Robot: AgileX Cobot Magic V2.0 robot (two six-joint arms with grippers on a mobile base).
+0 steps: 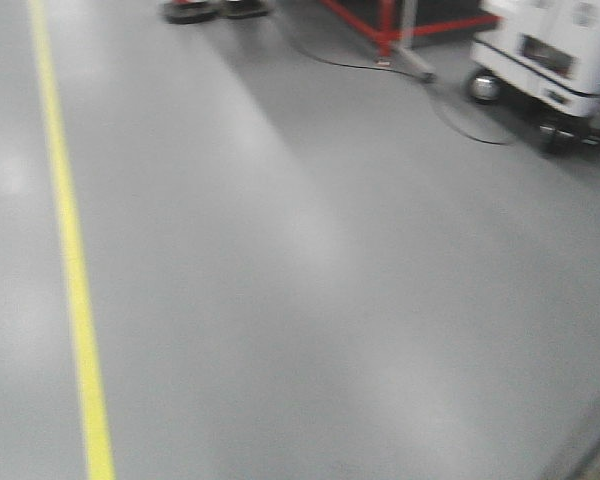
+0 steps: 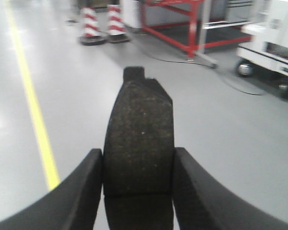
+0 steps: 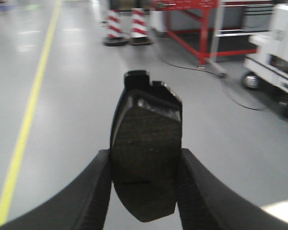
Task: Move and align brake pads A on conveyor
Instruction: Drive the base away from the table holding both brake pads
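- Dark-grey brake pad (image 2: 139, 129): clamped lengthwise between the fingers of my left gripper (image 2: 138, 160), held out over the grey floor (image 2: 77, 96).
- Matching second brake pad (image 3: 146, 139): pinched likewise in my right gripper (image 3: 145, 160), notched end outward.
- Beyond, on the floor: yellow line (image 1: 75, 290), striped cones (image 2: 92, 24), red frame (image 2: 182, 24).

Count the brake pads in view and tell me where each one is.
2. The first brake pad is clamped in the left claw; the second brake pad is clamped in the right claw. More may be out of frame.
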